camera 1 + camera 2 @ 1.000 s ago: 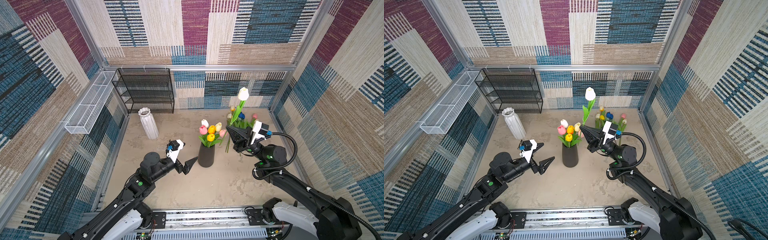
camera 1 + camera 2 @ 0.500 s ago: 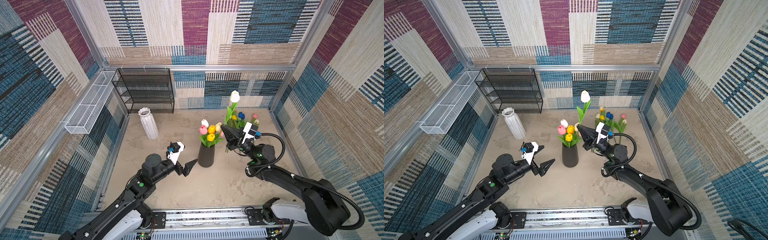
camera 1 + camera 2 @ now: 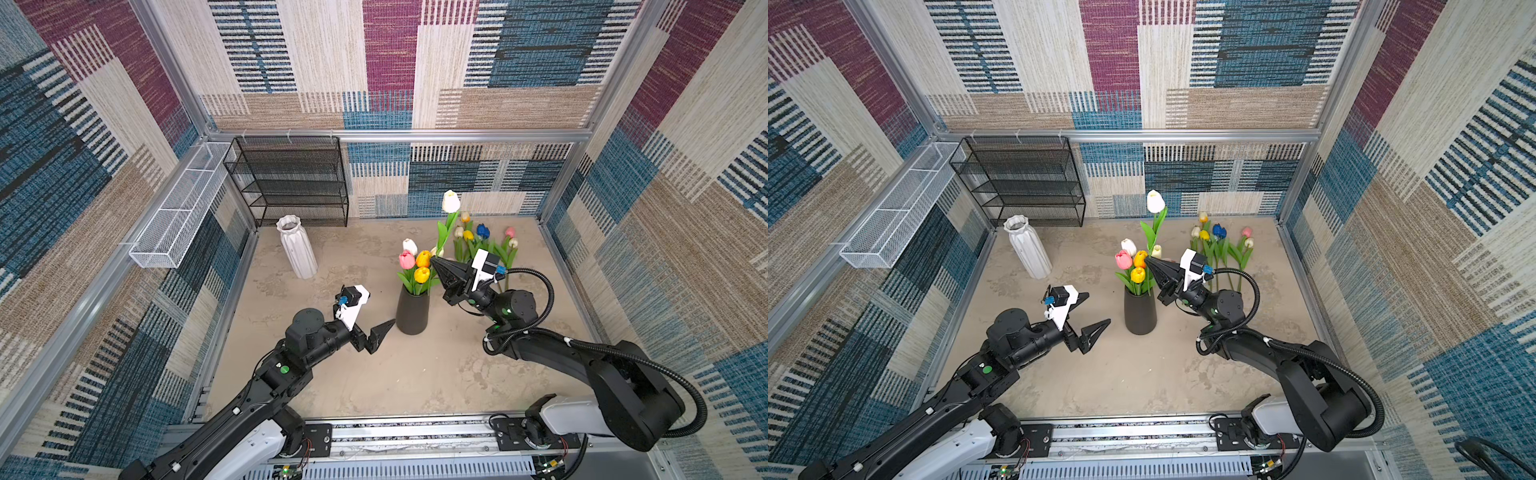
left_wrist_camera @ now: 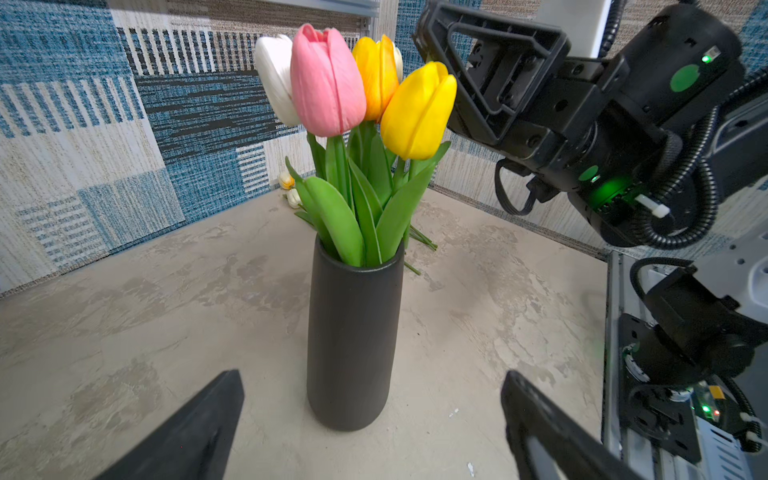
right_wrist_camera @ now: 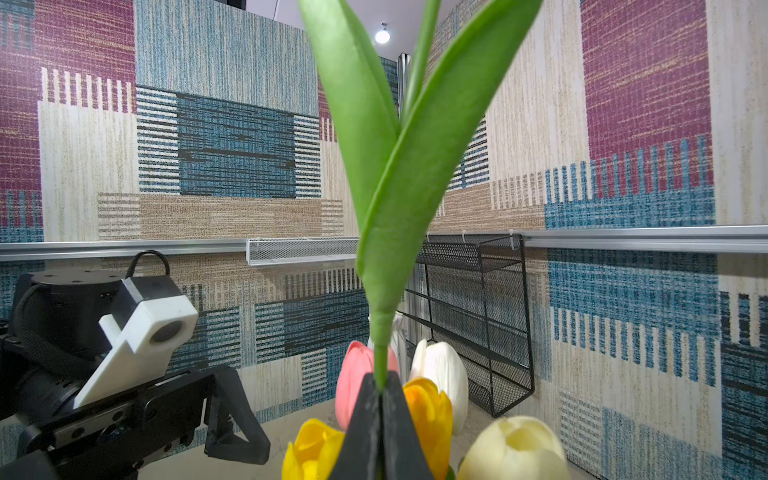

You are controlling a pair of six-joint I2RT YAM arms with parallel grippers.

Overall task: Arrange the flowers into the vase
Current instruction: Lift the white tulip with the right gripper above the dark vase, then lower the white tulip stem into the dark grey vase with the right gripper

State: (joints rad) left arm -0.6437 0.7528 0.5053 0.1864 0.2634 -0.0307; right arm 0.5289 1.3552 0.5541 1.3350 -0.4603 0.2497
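A black vase [image 3: 412, 309] [image 3: 1140, 309] [image 4: 353, 332] stands mid-floor with pink, white, orange, yellow and cream tulips in it. My right gripper [image 3: 433, 261] [image 3: 1148, 259] [image 5: 380, 384] is shut on the green stem of a white tulip [image 3: 451, 201] [image 3: 1155, 201], held upright just over the heads in the vase; the stem's lower end is hidden. My left gripper [image 3: 380, 309] [image 3: 1098, 307] [image 4: 372, 376] stands open, raised well over the table and just left of the vase, with nothing in it. Several more flowers [image 3: 482, 245] [image 3: 1219, 245] lie at the back right.
A white ribbed vase [image 3: 297, 247] stands at the back left. Behind it a black wire shelf [image 3: 291, 183] stands against the rear wall. A white mesh basket [image 3: 178, 208] hangs on the left wall. The right arm's cable loops out beside the loose flowers.
My right gripper has carried the white tulip leftward and lower, from near the loose flowers to above the black vase. The left gripper has stayed open, nearly in place.
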